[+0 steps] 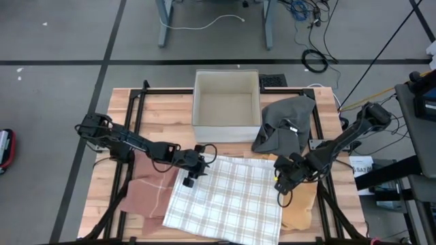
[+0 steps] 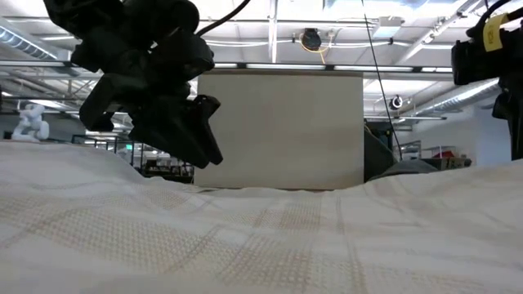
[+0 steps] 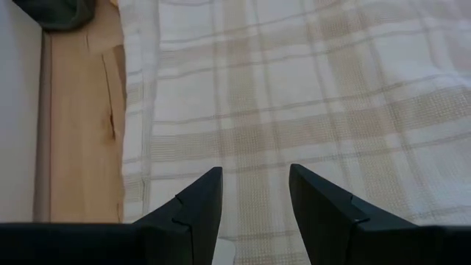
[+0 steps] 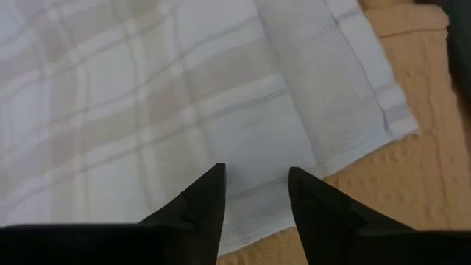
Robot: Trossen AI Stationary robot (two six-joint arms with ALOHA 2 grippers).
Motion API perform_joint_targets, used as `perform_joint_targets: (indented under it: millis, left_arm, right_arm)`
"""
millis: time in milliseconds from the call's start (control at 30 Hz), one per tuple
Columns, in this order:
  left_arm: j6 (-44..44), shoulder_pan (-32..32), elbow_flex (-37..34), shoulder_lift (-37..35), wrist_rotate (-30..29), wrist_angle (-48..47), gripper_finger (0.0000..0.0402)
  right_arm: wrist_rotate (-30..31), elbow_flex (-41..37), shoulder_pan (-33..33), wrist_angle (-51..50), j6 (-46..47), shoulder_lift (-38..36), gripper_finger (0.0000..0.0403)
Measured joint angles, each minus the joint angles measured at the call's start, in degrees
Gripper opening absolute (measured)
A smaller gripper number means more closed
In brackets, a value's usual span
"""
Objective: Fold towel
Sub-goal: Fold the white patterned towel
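Note:
The towel (image 1: pixel 225 197), white with beige checks, lies spread flat on the table's near middle. My left gripper (image 1: pixel 189 178) stands open over the towel's far left corner, pointing slantwise down; in the left wrist view its fingertips (image 3: pixel 254 171) sit just above the checked cloth (image 3: pixel 309 96). My right gripper (image 1: pixel 281 184) stands open over the towel's right edge. In the right wrist view its fingertips (image 4: pixel 256 171) hover above the hem near the towel's corner (image 4: pixel 394 118). Neither gripper shows a hold on the cloth.
A pink cloth (image 1: pixel 146 194) lies under the towel's left side and an orange cloth (image 1: pixel 300 207) under its right. A white open box (image 1: pixel 227 105) stands at the far middle, with a grey cloth (image 1: pixel 283 122) heaped beside it on the right.

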Motion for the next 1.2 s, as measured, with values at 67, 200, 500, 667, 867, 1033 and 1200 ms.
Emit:
perform_joint_targets:
  millis: [67, 200, 500, 667, 867, 1033, 1200]
  left_arm:
    - [0.00, 0.00, 0.00, 0.00, -0.02, 0.02, 0.0165]
    - [0.04, 0.00, 0.02, 0.00, -0.02, 0.59, 0.0165]
    - [0.94, 0.00, 0.02, 0.00, 0.27, 0.42, 0.0165]
    - [1.25, 0.00, 0.02, 0.00, 0.37, 1.00, 0.0165]
    - [1.21, 0.00, 0.02, 0.00, 0.39, 1.49, 0.0165]
    - [1.03, -0.05, 0.02, 0.00, 0.39, 1.49, 0.0165]
    - [1.05, -0.09, 0.02, 0.00, 0.39, 1.45, 0.0165]
  right_arm:
    - [-0.24, 0.00, -0.28, -0.08, -0.26, 0.90, 0.0127]
    - [-1.49, 0.00, -1.26, -0.17, -1.92, 2.20, 0.0095]
    - [-2.58, 3.03, -1.57, -3.52, -5.56, 2.25, 0.0006]
    - [1.48, 9.16, -1.60, -11.56, -7.17, 2.23, 0.0001]
    - [-2.80, 9.85, -2.00, -12.04, -7.75, 2.38, 0.0011]
    - [-3.32, 6.45, -2.00, -10.90, -4.06, 2.45, 0.0088]
    - [-4.65, 2.69, -2.02, -7.20, -3.16, 2.45, 0.0166]
